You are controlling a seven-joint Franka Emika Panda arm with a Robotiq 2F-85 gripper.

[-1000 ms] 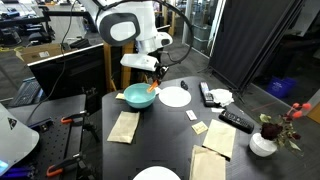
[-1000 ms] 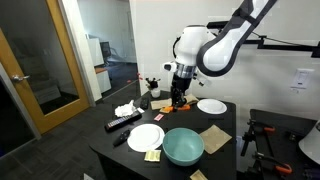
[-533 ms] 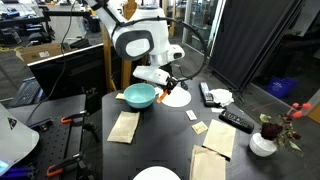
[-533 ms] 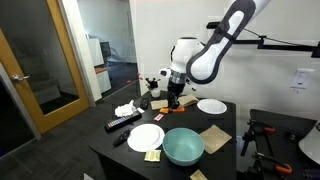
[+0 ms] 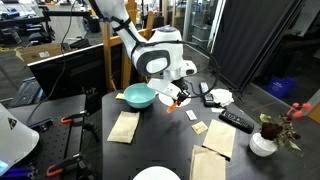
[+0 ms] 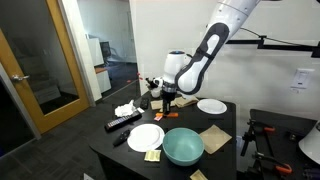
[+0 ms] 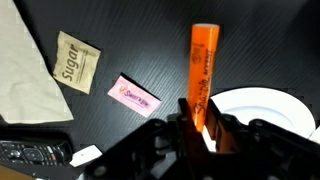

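Firmly, my gripper [image 7: 203, 122] is clenched on an orange tube [image 7: 204, 60]. Its near end sits pinched between my jaws, and the rest of it sticks straight out ahead of them, low over the dark table [image 7: 140, 30]. Whether its far end touches the tabletop I cannot tell.

Just beside the jaws, on one flank, lies the rim of a white plate [image 7: 262, 108]. On the other flank a pink packet [image 7: 134, 96] lies near the tube's middle. A brown sugar packet [image 7: 78, 60] lies farther out that way, with a napkin [image 7: 25, 60] beyond it. A black remote [image 7: 30, 152] lies back beside me on that side.

In an exterior view my arm [image 5: 160, 60] folds down from above, the wrist pitched low toward the table. A teal bowl [image 5: 140, 96] stands near the wrist.
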